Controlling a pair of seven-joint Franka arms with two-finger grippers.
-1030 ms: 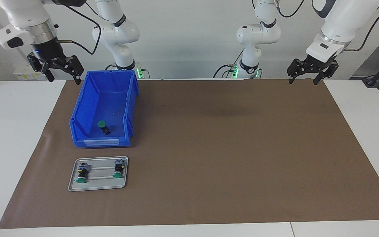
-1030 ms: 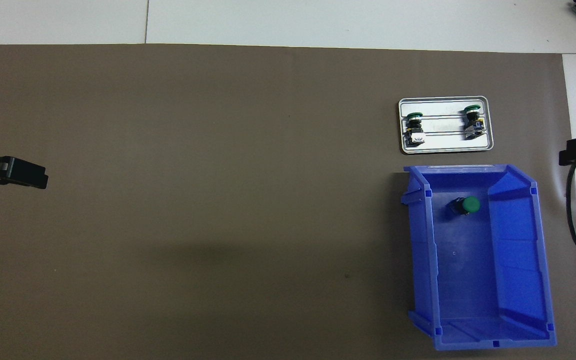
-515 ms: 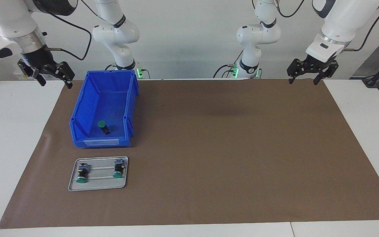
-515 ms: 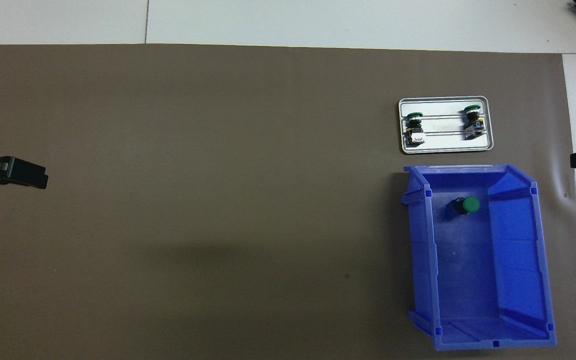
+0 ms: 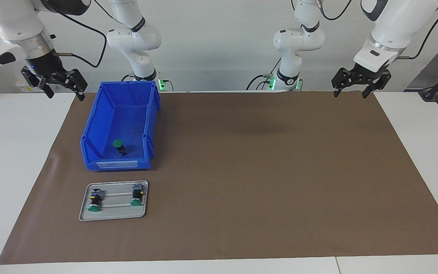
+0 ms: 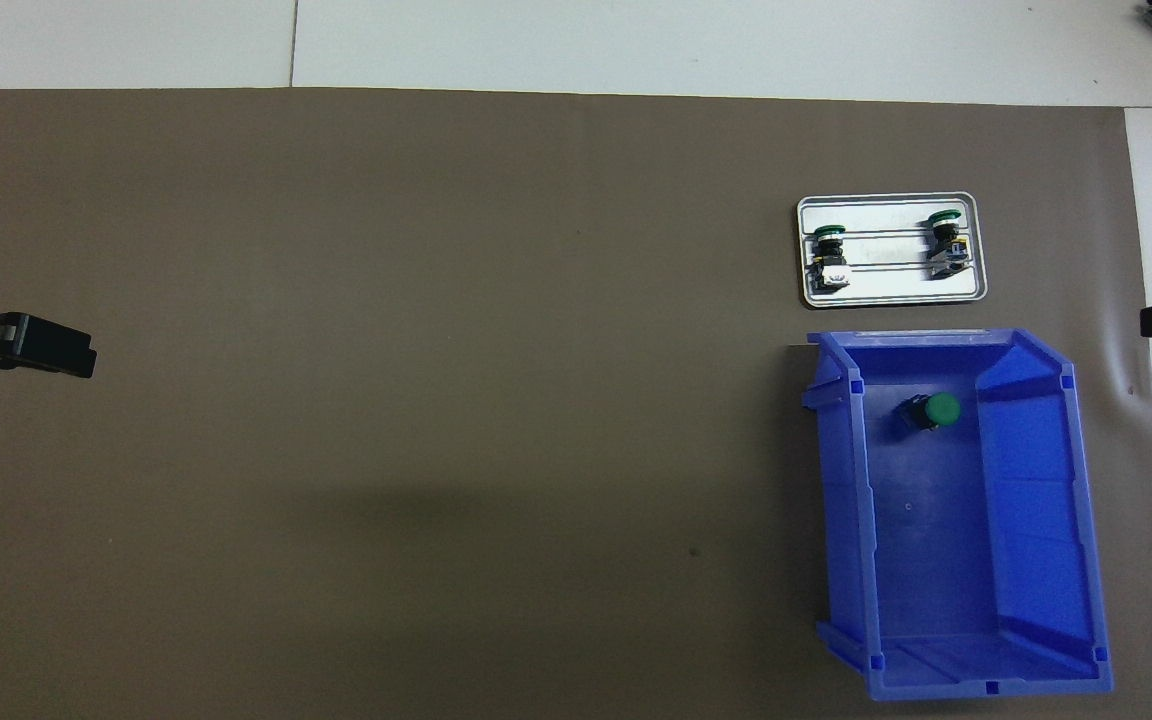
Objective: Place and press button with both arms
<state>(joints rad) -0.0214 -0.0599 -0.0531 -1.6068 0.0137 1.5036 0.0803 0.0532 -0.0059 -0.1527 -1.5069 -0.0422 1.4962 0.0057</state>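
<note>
A green-capped button (image 5: pixel 118 144) lies on the floor of a blue bin (image 5: pixel 116 165), at the end farther from the robots. It also shows in the overhead view (image 6: pixel 937 410). My right gripper (image 5: pixel 65 95) is open and empty. It hangs in the air over the mat's edge beside the bin, toward the right arm's end of the table. My left gripper (image 5: pixel 350 94) is open and empty. It waits in the air over the mat's edge at the left arm's end. One of its fingers (image 6: pixel 46 347) shows in the overhead view.
A small metal tray (image 5: pixel 112 215) lies on the brown mat (image 5: pixel 261 182), farther from the robots than the bin. Two look-alike green buttons (image 5: pixel 94 206) (image 5: pixel 136 200) lie on it. In the overhead view the tray (image 6: pixel 891 295) lies above the bin (image 6: pixel 841 500).
My right gripper has moved slightly away from the bin toward the right arm's end of the table, then barely shifted. The left arm, button, bin and tray have not moved.
</note>
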